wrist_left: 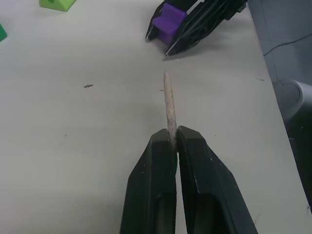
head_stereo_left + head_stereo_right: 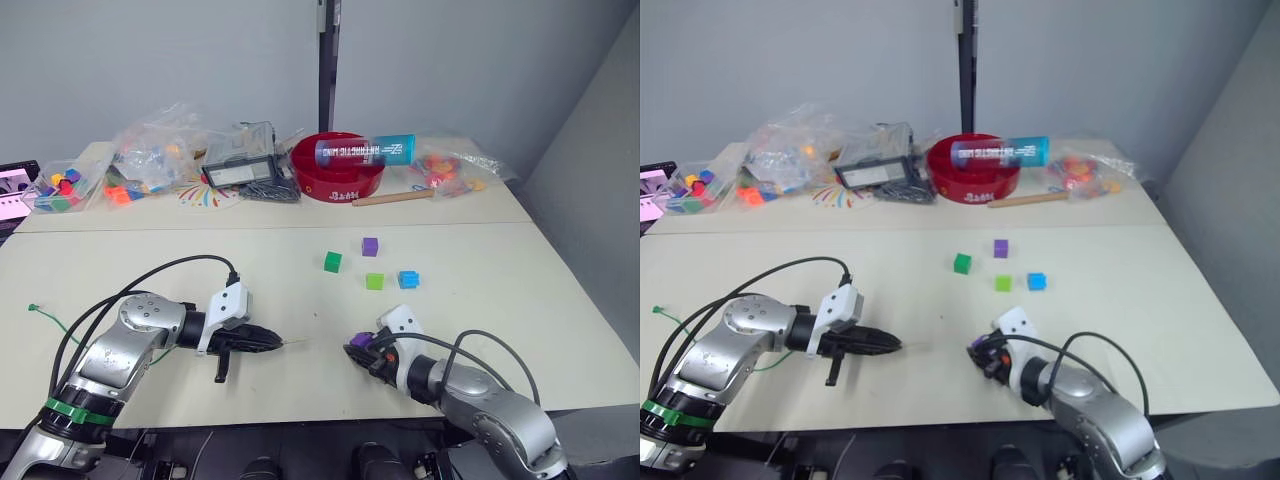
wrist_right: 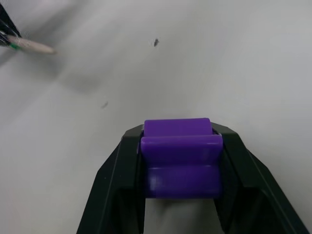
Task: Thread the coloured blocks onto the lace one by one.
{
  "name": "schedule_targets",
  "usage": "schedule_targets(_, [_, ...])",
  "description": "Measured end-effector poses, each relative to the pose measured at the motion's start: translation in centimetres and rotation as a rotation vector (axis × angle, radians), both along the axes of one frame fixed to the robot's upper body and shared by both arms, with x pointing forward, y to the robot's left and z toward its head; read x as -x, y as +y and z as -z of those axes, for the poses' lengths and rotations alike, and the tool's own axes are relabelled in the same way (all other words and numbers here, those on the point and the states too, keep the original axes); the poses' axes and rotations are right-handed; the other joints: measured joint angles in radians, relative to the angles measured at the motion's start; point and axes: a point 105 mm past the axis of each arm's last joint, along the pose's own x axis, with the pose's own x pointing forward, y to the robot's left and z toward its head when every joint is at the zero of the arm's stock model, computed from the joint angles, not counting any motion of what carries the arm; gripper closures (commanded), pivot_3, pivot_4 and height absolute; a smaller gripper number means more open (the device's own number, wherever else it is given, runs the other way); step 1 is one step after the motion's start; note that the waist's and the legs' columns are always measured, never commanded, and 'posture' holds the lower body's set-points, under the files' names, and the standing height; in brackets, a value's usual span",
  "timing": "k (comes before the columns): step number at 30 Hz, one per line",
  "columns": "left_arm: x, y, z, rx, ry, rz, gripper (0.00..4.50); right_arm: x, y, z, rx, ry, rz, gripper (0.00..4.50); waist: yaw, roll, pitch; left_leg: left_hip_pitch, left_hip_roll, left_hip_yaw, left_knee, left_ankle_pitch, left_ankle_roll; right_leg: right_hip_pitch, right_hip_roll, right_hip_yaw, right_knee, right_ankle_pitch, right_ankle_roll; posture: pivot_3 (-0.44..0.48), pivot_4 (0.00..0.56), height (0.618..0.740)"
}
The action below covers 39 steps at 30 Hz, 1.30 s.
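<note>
My left gripper (image 2: pixel 272 343) is shut on the lace (image 1: pixel 169 105), whose pale stiff tip sticks out past the fingertips toward my right gripper. The green string trails back along the table to its far end (image 2: pixel 35 309) at the left. Low over the table's front, my right gripper (image 2: pixel 357 349) is shut on a purple block (image 3: pixel 181 158). A small gap separates the lace tip from that block. Further back lie a dark green block (image 2: pixel 333 262), a second purple block (image 2: pixel 370 246), a light green block (image 2: pixel 374 281) and a blue block (image 2: pixel 408 279).
Along the back of the table stand a red bowl (image 2: pixel 338 166) with a blue bottle (image 2: pixel 367 151) across it, a wooden stick (image 2: pixel 392 198), a black device (image 2: pixel 242 172) and clear bags of mixed pieces (image 2: pixel 150 155). The table's right edge is near a grey wall.
</note>
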Motion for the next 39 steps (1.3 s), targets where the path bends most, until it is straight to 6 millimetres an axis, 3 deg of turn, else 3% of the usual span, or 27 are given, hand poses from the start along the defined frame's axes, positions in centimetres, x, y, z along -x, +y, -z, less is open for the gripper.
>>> schedule_targets(3, [0.0, 0.0, 0.0, -0.001, 0.000, 0.000, 4.50, -0.1, -0.2, 0.3, -0.010, -0.012, -0.003, 3.29, 0.003, -0.001, -0.001, 0.001, 0.000, 0.000, 0.000, 0.000, 0.000, 0.001, 0.000, 0.000, 0.000, 0.000, 0.000, 0.000, 0.150, 0.731])
schedule_targets(5, [0.1, -0.1, -0.1, 0.000, -0.003, 0.005, 4.50, -0.1, -0.3, 0.4, -0.019, -0.020, -0.003, 2.25, 0.006, -0.002, -0.001, 0.001, 0.000, 0.000, 0.000, 0.000, 0.000, 0.001, 0.000, 0.000, 0.000, 0.000, 0.000, 0.000, 0.150, 0.731])
schedule_targets(9, [0.4, -0.1, -0.2, -0.005, -0.001, 0.011, 4.50, 0.4, -1.4, -0.5, -0.044, -0.012, -0.053, 0.92, 0.014, -0.002, -0.001, 0.000, -0.001, 0.000, 0.000, 0.000, 0.000, 0.001, -0.001, 0.000, 0.000, 0.000, 0.000, 0.000, 0.150, 0.731])
schedule_targets(12, [0.6, 0.2, 0.1, -0.008, 0.018, 0.000, 4.50, -0.2, -2.7, -3.9, -0.020, -0.100, -0.127, 0.07, 0.015, -0.002, -0.001, 0.000, 0.000, 0.000, 0.000, 0.000, 0.000, 0.001, 0.000, 0.000, 0.000, 0.000, 0.000, 0.000, 0.150, 0.731])
schedule_targets(16, [0.8, 0.2, -0.1, -0.014, 0.012, 0.006, 4.50, 0.4, -3.1, -7.4, 0.041, -0.163, -0.349, 0.07, 0.014, -0.002, 0.000, 0.001, 0.000, 0.000, 0.000, 0.000, 0.000, 0.001, 0.000, 0.000, 0.000, 0.000, 0.000, 0.000, 0.150, 0.731])
schedule_targets(21, [0.9, 0.6, -0.1, -0.020, 0.011, -0.007, 4.50, 1.4, -3.0, -8.3, 0.129, -0.121, -0.686, 0.07, 0.012, -0.003, 0.000, 0.001, 0.000, 0.000, 0.000, 0.000, 0.000, 0.001, 0.000, 0.000, -0.001, 0.000, 0.000, 0.000, 0.150, 0.731])
schedule_targets(24, [1.1, 0.7, -0.1, -0.023, 0.011, -0.005, 4.50, 0.9, -2.9, -7.5, 0.228, -0.133, -0.847, 0.07, 0.013, -0.003, 0.000, 0.001, 0.000, 0.000, 0.000, 0.000, 0.000, 0.001, 0.000, -0.001, 0.000, 0.000, 0.000, 0.000, 0.150, 0.731])
schedule_targets(29, [1.5, 0.8, -0.3, -0.023, 0.020, -0.006, 4.50, -1.9, -2.2, -4.6, 0.406, -0.225, -1.029, 0.07, 0.012, -0.004, 0.001, 0.001, 0.000, 0.001, 0.000, 0.000, 0.000, 0.000, 0.000, 0.000, 0.000, 0.000, 0.000, 0.000, 0.150, 0.731])
schedule_targets(38, [2.0, 1.0, -0.4, -0.031, 0.027, -0.015, 4.50, -3.5, -2.0, -2.7, 0.525, -0.303, -1.192, 0.07, 0.015, -0.003, 0.001, 0.001, 0.000, 0.001, 0.000, 0.000, 0.000, 0.000, -0.001, -0.001, 0.001, 0.000, -0.001, 0.000, 0.150, 0.731])
schedule_targets(39, [2.0, 1.0, -0.5, -0.032, 0.026, -0.017, 4.50, -3.6, -2.0, -2.5, 0.521, -0.303, -1.196, 0.57, 0.015, -0.003, 0.001, 0.001, 0.000, 0.001, 0.000, 0.000, 0.000, 0.000, -0.001, -0.001, 0.001, 0.001, -0.001, 0.000, 0.150, 0.731])
